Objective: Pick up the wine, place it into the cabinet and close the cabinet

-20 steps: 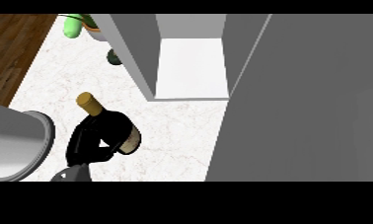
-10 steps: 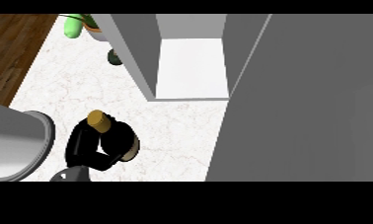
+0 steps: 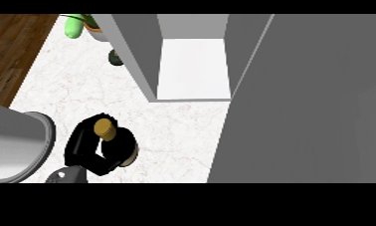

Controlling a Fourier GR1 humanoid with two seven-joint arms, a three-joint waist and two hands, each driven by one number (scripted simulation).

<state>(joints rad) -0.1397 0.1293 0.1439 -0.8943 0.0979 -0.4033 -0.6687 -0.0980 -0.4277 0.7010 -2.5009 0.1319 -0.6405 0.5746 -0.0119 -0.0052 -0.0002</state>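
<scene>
My white marbled counter is carrying the open grey cabinet, its pale shelf floor showing. A potted green plant is standing on the counter's far left, beside the cabinet.

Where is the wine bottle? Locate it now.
In the head view, the wine bottle is lower left on the counter, gripped by a robot hand, below the open cabinet.

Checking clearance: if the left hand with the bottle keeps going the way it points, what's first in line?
The left hand holds the wine bottle, pointing up-right. Bare counter first, then probably the cabinet's left wall; depth is unclear.
</scene>
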